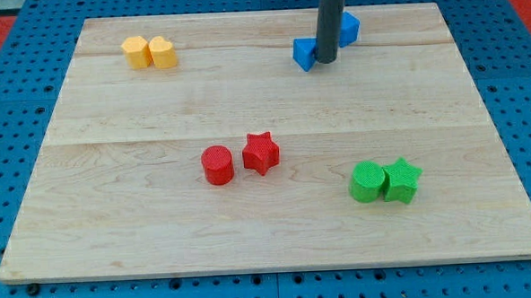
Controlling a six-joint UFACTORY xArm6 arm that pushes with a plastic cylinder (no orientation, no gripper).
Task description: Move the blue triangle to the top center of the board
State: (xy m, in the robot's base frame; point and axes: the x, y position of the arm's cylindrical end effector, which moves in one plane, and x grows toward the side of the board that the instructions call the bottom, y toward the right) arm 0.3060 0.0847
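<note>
Rod contact looks right: my tip sits touching or just beside the blue triangle, on its right in the view, with nothing clamped, since the rod only pushes. Another blue block lies just behind the rod, partly hidden. Triangle is already near the board's top edge, slightly right of center. I judge a short, slow nudge leftward through the block's middle should finish it without spinning it.

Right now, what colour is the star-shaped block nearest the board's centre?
Red. The red star shows in the camera view, beside the red cylinder.
</note>
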